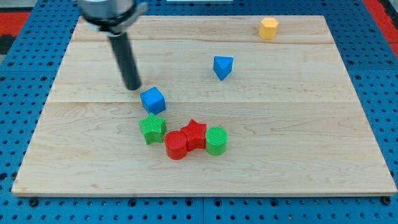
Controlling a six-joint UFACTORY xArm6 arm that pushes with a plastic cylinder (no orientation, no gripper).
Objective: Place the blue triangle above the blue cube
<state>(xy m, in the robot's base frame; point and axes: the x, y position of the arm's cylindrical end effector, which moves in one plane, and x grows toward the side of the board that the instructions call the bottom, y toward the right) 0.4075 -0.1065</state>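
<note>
The blue triangle (pixel 222 66) lies on the wooden board, right of the middle and toward the view's top. The blue cube (pixel 152 99) sits near the board's middle, down and to the left of the triangle. My tip (pixel 132 87) rests on the board just up and to the left of the blue cube, close to it, with a small gap. The rod rises from there to the view's top left. The triangle is well to the right of my tip.
A green star (pixel 152 127) lies just below the blue cube. A red cylinder (pixel 176 145), a red star (pixel 195 133) and a green cylinder (pixel 216 140) cluster to its right. A yellow block (pixel 268 28) sits near the top right edge of the board (pixel 298 149).
</note>
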